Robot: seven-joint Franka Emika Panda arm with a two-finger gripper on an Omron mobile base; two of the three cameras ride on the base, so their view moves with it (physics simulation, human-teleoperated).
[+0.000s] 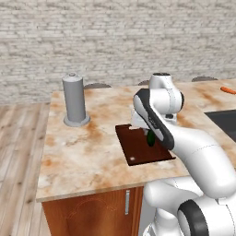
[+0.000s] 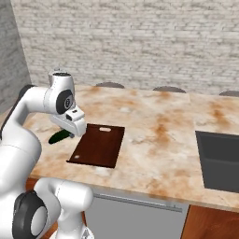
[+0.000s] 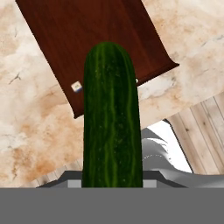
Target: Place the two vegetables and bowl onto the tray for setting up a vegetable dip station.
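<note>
My gripper (image 2: 69, 133) is shut on the slim dark green vegetable (image 3: 112, 118), which hangs a little above the counter at the edge of the tray (image 2: 100, 144). From the left base the green vegetable (image 1: 150, 138) shows over the dark reddish-brown tray (image 1: 140, 150), partly behind my forearm. From the right base the green vegetable (image 2: 60, 136) sticks out to the left of the board. In the hand view the tray (image 3: 87, 35) lies beyond the vegetable's tip. The orange carrot (image 1: 228, 90) lies far right on the counter. The bowl is out of view.
A tall grey cylinder (image 1: 74, 100) stands on the counter left of the tray. A dark sink (image 2: 219, 158) is sunk into the counter at the right. The counter's front edge (image 1: 92, 191) runs close to the tray's near end.
</note>
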